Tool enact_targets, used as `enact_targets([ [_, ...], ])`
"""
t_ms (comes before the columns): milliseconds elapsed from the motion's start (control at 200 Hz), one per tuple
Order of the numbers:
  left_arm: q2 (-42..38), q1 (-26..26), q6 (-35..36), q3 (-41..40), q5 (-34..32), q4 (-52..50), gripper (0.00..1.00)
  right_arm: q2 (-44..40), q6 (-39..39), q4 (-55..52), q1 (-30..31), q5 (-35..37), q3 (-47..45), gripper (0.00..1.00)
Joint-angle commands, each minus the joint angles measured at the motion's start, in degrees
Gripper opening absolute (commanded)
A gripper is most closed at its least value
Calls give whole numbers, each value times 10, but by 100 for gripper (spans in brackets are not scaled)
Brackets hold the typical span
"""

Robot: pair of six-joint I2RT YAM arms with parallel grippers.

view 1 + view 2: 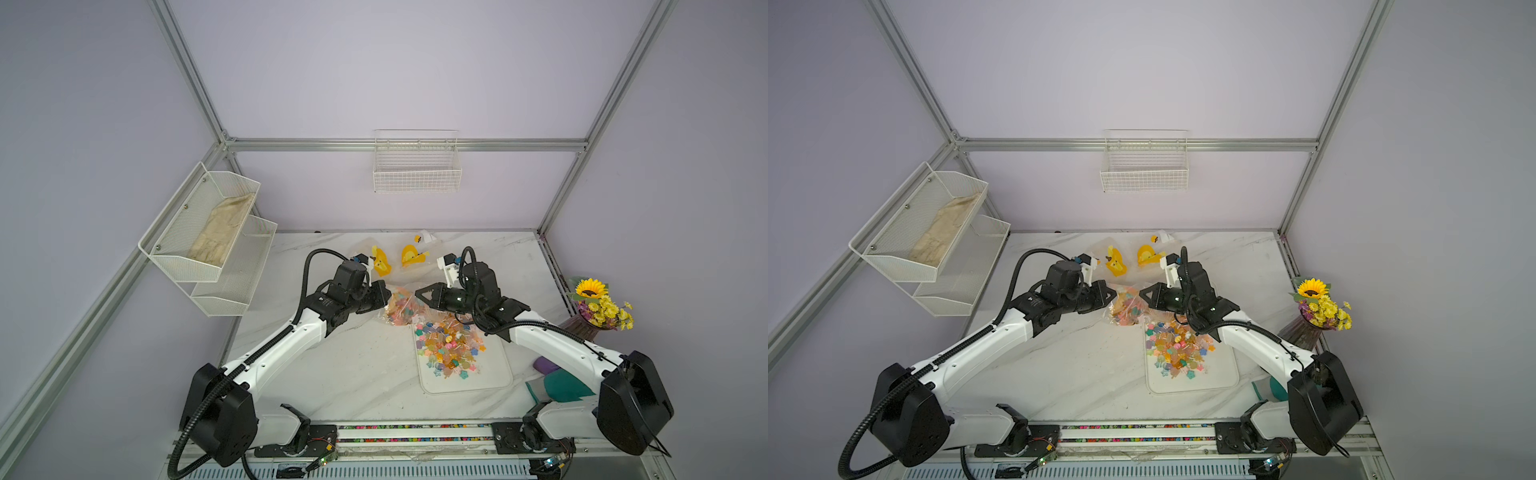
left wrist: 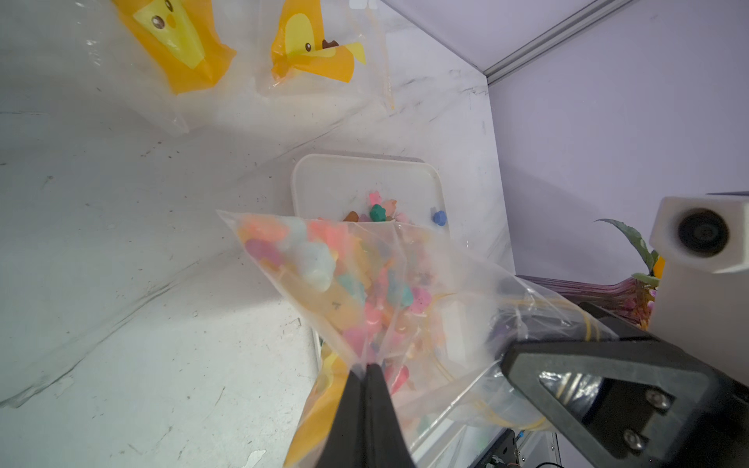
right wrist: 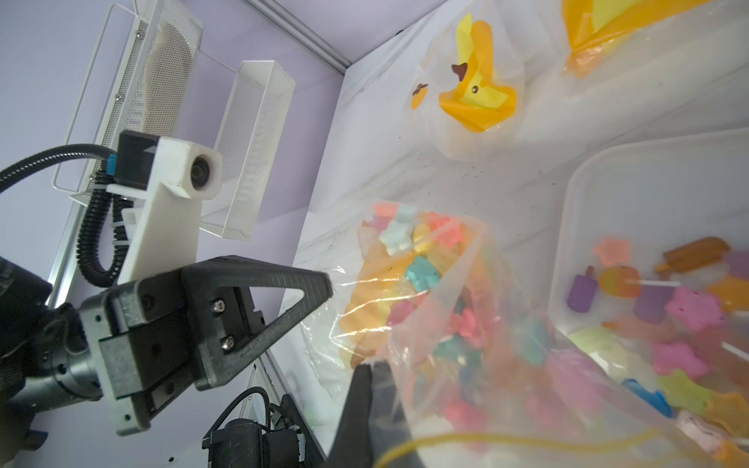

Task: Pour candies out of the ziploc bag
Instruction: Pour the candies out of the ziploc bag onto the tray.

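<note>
A clear ziploc bag (image 1: pixel 400 309) hangs tilted between my two grippers, above the far end of a white tray (image 1: pixel 465 384). Many colourful candies (image 1: pixel 451 345) lie heaped on the tray, and more remain inside the bag (image 2: pixel 324 283). My left gripper (image 2: pixel 367 366) is shut on one edge of the bag's film. My right gripper (image 3: pixel 371 364) is shut on the opposite edge, near the yellow zip line. In both top views the left gripper (image 1: pixel 1114 296) and the right gripper (image 1: pixel 1140 293) face each other, with the bag (image 1: pixel 1126 309) between them.
Two more clear bags with yellow-orange duck prints (image 1: pixel 380 266) (image 1: pixel 413 255) lie behind the grippers. A vase of yellow flowers (image 1: pixel 598 307) stands at the right edge. White mesh shelves (image 1: pixel 208 232) hang on the left wall, a wire basket (image 1: pixel 417 174) on the back wall.
</note>
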Motion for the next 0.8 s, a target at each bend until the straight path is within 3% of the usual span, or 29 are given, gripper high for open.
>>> enact_targets([
  [0,13,-14,10,82,-8,27,0,-29,13,0,-14,6,-25,0],
  [795,120,-82,23,219,-30,-22,0,-110,23,-6,-65,-5,-157,0],
])
